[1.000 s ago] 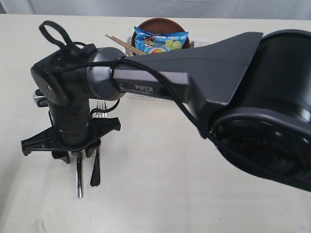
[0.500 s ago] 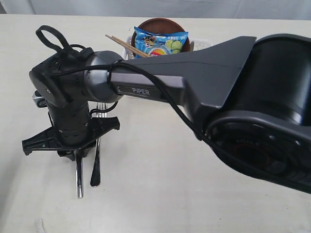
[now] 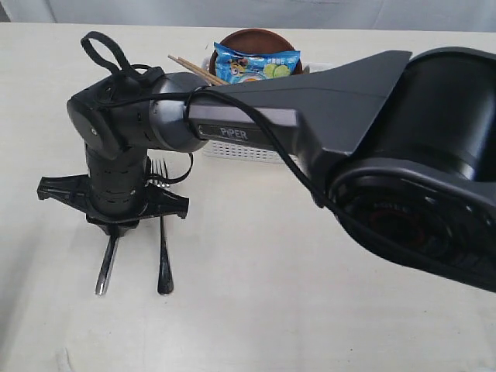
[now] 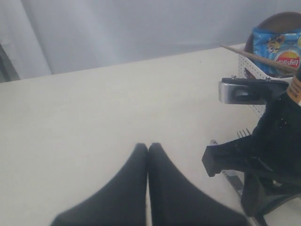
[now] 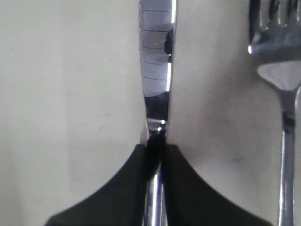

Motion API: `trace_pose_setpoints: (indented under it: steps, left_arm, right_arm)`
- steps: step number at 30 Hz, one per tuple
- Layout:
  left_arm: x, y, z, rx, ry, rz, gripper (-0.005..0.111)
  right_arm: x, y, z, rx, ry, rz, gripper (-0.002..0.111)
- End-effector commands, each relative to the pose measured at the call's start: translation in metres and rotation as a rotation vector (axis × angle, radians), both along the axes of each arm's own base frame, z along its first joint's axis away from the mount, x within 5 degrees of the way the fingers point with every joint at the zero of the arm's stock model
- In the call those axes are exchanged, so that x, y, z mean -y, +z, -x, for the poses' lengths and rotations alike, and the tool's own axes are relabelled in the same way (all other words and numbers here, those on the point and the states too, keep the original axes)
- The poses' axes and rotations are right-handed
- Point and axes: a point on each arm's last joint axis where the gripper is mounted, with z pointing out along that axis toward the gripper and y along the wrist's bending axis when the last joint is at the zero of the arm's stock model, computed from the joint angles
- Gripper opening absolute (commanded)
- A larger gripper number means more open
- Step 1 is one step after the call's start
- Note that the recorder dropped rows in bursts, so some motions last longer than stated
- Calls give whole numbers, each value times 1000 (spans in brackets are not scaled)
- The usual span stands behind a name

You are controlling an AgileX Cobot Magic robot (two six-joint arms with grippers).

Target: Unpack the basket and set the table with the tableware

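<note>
- Steel knife [image 5: 157,70] sat pinched in the right tool [image 5: 156,147], its fingers narrowed onto the neck between blade and handle
- The fork [image 3: 163,260] lay just beside the knife on the cream counter [image 3: 256,310]
- The left tool [image 4: 148,149] was pressed together, holding nothing, over the counter
- The white basket [image 3: 242,153] stood behind the right arm, with chopsticks [image 3: 194,67], brown plate [image 3: 252,37] and a blue chips packet [image 3: 256,63] in it
</note>
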Motion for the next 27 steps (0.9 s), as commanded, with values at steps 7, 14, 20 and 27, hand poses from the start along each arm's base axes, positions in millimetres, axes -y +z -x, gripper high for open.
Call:
trace_pose_setpoints:
  steps: [7,14,20,27]
  left_arm:
    - [0,0,0,7,2,3,0]
    - [0,0,0,7,2,3,0]
    - [0,0,0,7,2,3,0]
    - [0,0,0,7,2,3,0]
  right_arm:
    - [-8,-15,20,-47,1,24,0]
    - [-9,-15,25,-64,-35,31,0]
    - [-7,-16,23,-36,-41,61,0]
    - [-6,-16,20,-12,-31,67,38]
